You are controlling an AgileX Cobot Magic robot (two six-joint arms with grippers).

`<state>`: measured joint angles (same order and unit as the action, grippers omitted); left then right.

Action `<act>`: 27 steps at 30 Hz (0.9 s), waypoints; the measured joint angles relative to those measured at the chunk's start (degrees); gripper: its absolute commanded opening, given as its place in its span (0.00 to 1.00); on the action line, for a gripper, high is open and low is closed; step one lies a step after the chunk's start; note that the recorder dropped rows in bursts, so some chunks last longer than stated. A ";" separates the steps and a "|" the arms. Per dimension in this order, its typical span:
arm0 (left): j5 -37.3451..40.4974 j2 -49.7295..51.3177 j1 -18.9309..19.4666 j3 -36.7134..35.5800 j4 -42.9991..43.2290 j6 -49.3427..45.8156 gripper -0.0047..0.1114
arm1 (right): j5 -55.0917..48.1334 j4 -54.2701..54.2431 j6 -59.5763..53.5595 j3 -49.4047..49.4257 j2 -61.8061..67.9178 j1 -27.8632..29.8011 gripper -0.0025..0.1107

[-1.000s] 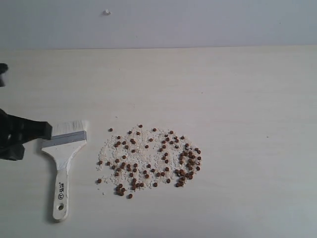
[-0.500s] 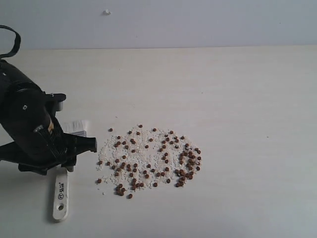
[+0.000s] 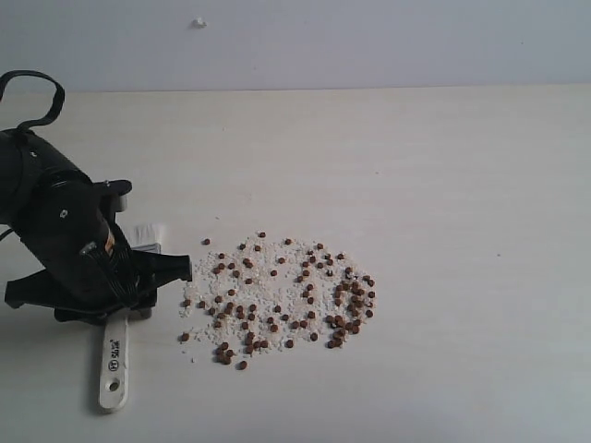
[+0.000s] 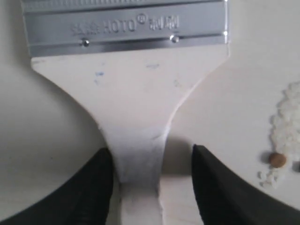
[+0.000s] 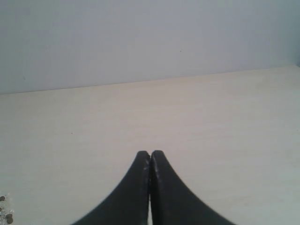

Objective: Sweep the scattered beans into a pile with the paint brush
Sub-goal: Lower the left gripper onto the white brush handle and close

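Left wrist view: your L hand [image 4: 149,161] is open, fingers [image 4: 98,187] either side of the paint brush [image 4: 126,93] handle neck, brush flat on tabletop [image 3: 443,166]. Just right of it, beans [image 3: 277,295] lie scattered w/ white grains [image 3: 199,277]. R hand [image 5: 150,153] pinched closed, holding nothing.

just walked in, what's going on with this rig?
The left gripper is down over the paint brush, which lies on the table. Its open jaws sit on either side of the handle's neck, not yet clamped. The beans lie scattered among white grains beside it, unswept. The right gripper is shut, holding nothing.
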<state>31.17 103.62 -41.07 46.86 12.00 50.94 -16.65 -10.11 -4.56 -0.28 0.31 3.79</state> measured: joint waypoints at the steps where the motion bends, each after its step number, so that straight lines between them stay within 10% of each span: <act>1: -0.09 0.00 -0.01 0.00 0.14 0.00 0.47 | 0.00 0.00 0.00 0.00 0.00 0.00 0.02; 27: 2.10 0.03 -0.01 0.00 0.61 0.25 0.47 | 0.00 0.00 0.00 0.00 0.00 0.00 0.02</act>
<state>33.28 103.65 -41.08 46.86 12.61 51.20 -16.65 -10.11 -4.56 -0.28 0.31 3.79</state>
